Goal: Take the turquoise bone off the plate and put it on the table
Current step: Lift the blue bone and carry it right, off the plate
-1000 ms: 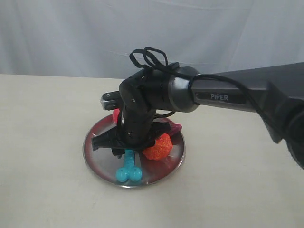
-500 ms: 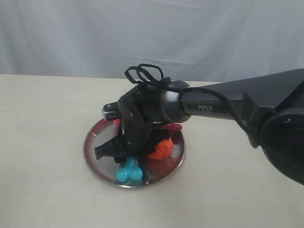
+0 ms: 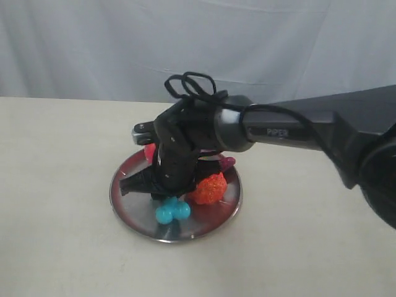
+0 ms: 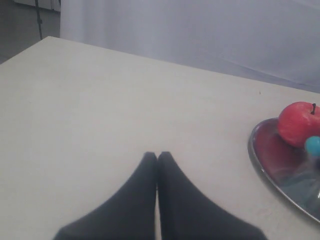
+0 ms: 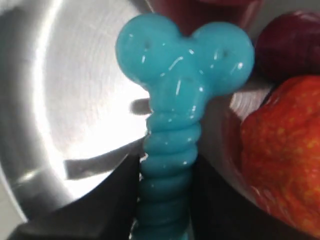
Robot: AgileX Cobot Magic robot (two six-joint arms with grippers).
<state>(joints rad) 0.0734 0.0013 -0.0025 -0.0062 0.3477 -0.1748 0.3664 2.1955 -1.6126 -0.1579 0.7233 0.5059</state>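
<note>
The turquoise bone (image 3: 172,211) hangs knob-down just above the silver plate (image 3: 133,219), its ribbed shaft (image 5: 167,170) clamped between the black fingers (image 5: 107,200) of my right gripper (image 3: 166,197). That gripper is shut on the bone over the plate's front half. In the left wrist view my left gripper (image 4: 157,156) is shut with nothing in it, hovering over the beige table (image 4: 100,110) beside the plate's rim (image 4: 260,160). A turquoise knob (image 4: 313,146) shows at that view's edge.
On the plate lie an orange bumpy fruit (image 3: 209,189), a red apple (image 4: 299,123) and a dark magenta item (image 5: 295,45). The right arm (image 3: 297,133) reaches in from the right. A white curtain (image 3: 93,43) backs the table.
The bone's visible knobbed end has risen off the plate's front edge and moved inward with the right gripper.
</note>
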